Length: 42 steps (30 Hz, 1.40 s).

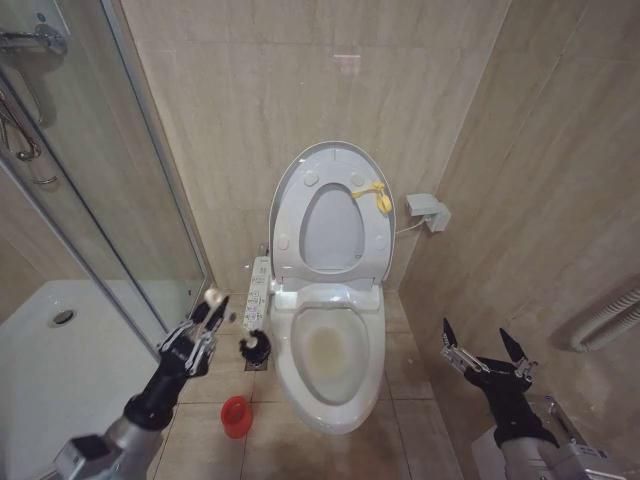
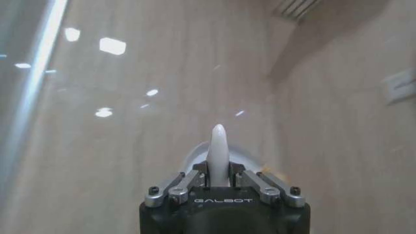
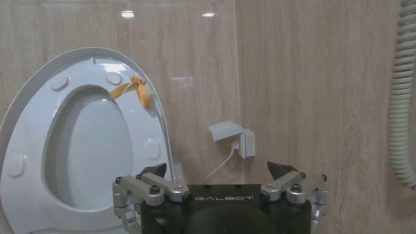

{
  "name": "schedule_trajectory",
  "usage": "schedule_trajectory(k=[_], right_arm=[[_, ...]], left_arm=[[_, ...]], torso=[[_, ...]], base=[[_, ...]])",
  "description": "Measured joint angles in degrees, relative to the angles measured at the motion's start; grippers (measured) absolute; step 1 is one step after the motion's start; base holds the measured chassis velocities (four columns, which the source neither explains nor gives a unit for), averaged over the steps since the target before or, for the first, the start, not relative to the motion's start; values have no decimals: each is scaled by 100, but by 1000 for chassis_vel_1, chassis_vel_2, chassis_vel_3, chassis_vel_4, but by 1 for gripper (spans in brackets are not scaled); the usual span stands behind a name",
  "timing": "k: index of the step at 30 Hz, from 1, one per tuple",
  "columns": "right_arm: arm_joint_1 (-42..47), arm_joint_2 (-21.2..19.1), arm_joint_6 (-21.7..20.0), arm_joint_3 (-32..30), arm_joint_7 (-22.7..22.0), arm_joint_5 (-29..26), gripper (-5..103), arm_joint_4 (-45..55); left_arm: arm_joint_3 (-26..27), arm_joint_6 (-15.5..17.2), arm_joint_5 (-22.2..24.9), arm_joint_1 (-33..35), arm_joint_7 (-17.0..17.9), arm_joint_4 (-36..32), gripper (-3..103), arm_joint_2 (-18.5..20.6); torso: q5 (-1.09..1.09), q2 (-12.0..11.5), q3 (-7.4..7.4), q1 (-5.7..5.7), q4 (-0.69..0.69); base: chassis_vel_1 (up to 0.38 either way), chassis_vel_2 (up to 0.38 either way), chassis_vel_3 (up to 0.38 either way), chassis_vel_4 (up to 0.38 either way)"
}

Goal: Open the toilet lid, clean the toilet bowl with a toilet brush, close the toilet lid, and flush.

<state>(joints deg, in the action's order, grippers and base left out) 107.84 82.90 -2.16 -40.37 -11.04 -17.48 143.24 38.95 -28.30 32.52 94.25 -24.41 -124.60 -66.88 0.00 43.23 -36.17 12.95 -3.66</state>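
Observation:
The toilet lid (image 1: 300, 170) stands raised against the back wall with the seat ring (image 1: 378, 240) folded up onto it, a yellow tag (image 1: 372, 194) near its edge; the lid (image 3: 39, 97) also faces the right wrist camera. Below lies the open toilet bowl (image 1: 290, 372), its button panel (image 1: 258, 290) on the left. My left gripper (image 1: 203, 328) is shut on the toilet brush: the white handle tip (image 2: 217, 146) sticks out between the fingers, and the dark bristle head (image 1: 255, 344) hangs beside the bowl's left side. The red cup holder (image 1: 235, 416) sits on the floor below. My right gripper (image 1: 485, 348) is open right of the bowl.
A glass shower partition (image 1: 150, 170) and white shower tray (image 1: 70, 350) close off the left. A white box (image 1: 428, 212) with a cord hangs on the right wall, and a ribbed hose (image 1: 610, 318) runs farther right. A floor drain (image 1: 257, 365) lies under the brush head.

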Motion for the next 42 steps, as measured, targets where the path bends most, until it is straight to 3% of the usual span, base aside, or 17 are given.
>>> schedule_trajectory(k=[7,14,17,33,42], right_arm=[[0,0,0,0,0,0,100,0],[0,0,0,0,0,0,100,0],[0,0,0,0,-1,0,100,0],[0,0,0,0,0,0,100,0],[0,0,0,0,-1,0,100,0]], left_arm=[[290,-176,-419,362,218,307,21,-420],[-46,-551,-573,-39,249,1297,21,-370],[-115,-893,-418,-316,95,2205,21,-340],[-665,-1728,120,-1654,-395,4868,21,-158],[-1053,-1871,420,-2241,-879,5960,21,-146]], torso=[[1,0,0,0,1],[0,0,-1,1,-5],[-2,-1,-1,1,0],[0,-1,-1,1,-1],[0,-1,-1,1,-1]], base=[[0,0,0,0],[0,0,0,0],[0,0,0,0],[0,0,0,0],[0,0,0,0]])
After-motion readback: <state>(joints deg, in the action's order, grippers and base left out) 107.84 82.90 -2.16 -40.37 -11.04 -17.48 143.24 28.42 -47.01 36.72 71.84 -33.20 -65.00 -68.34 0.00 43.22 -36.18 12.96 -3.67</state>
